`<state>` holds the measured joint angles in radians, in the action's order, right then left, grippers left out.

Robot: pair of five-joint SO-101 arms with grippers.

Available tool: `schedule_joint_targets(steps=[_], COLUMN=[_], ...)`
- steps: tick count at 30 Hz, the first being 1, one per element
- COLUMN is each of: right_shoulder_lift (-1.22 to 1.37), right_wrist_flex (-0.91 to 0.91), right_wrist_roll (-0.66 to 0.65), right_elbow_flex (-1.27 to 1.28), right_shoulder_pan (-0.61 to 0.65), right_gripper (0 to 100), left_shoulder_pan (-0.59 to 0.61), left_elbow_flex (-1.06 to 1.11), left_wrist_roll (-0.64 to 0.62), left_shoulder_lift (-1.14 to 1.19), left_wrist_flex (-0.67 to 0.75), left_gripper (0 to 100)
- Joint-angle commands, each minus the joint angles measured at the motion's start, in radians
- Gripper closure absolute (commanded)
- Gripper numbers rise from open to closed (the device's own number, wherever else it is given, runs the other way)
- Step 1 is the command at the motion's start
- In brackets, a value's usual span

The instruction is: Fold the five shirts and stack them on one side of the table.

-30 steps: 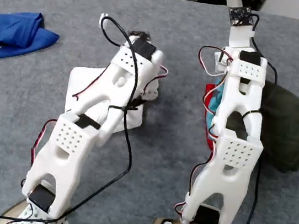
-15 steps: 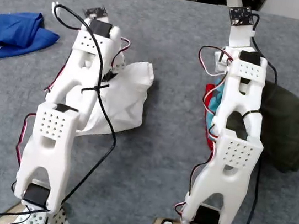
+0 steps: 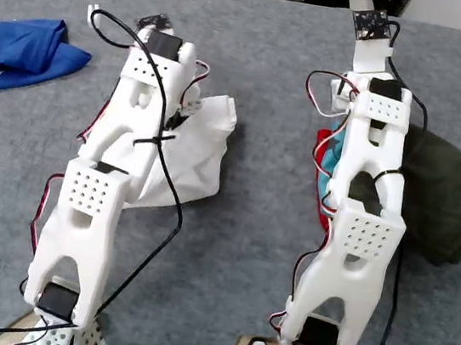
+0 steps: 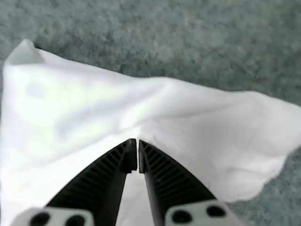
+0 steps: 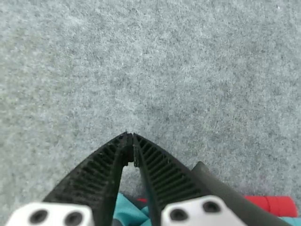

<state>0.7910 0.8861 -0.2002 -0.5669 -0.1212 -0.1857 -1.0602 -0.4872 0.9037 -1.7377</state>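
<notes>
The left fingers (image 4: 110, 172), clenched on the white shirt (image 3: 200, 147), had swung left and pulled it askew; the right fingers (image 5: 99, 174) stayed clenched, empty, so folding remained unfinished

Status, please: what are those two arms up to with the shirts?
Left gripper shut on white shirt. Right gripper shut, empty, over bare table. Blue shirt crumpled far left; dark green shirt at right. Nothing blocking.

Soft, even light on grey carpet-like table cover (image 3: 272, 58); shadows faint & short. Crumpled white cloth shirt (image 4: 197, 122) glares, nearly washed out.
</notes>
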Motion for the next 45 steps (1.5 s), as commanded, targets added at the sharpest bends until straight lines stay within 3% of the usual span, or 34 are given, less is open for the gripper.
schedule_joint_targets(steps=[1, 11, 20, 27, 32, 36, 45], right_shoulder_lift=[-0.004, -0.004, -0.007, -0.007, -0.007, -0.007, -0.007], right_wrist_flex=[-0.02, -0.021, -0.021, -0.021, -0.021, -0.021, -0.021], right_wrist_roll=[0.0, 0.0, 0.006, 0.006, 0.006, 0.006, 0.006], right_elbow_flex=[-0.012, -0.012, -0.013, -0.013, -0.013, -0.013, -0.013], right_shoulder_pan=[-0.001, -0.001, -0.008, -0.008, -0.007, -0.007, -0.005], right_gripper=[99.4, 99.4, 99.4, 99.4, 99.4, 99.4, 99.4], left_shoulder_pan=[-0.049, -0.16, -0.299, -0.126, -0.023, -0.026, -0.048], left_elbow_flex=[-0.06, -0.015, 0.265, 0.239, 0.259, 0.308, 0.193], left_wrist_roll=[-0.005, -0.005, 0.057, 0.081, 0.075, 0.074, 0.011], left_shoulder_lift=[-0.019, -0.021, -0.242, -0.421, -0.374, -0.26, -0.061], left_wrist_flex=[-0.018, -0.02, -0.023, -0.02, 0.098, 0.187, 0.187], left_gripper=[98, 98, 98, 97, 97, 97, 97])
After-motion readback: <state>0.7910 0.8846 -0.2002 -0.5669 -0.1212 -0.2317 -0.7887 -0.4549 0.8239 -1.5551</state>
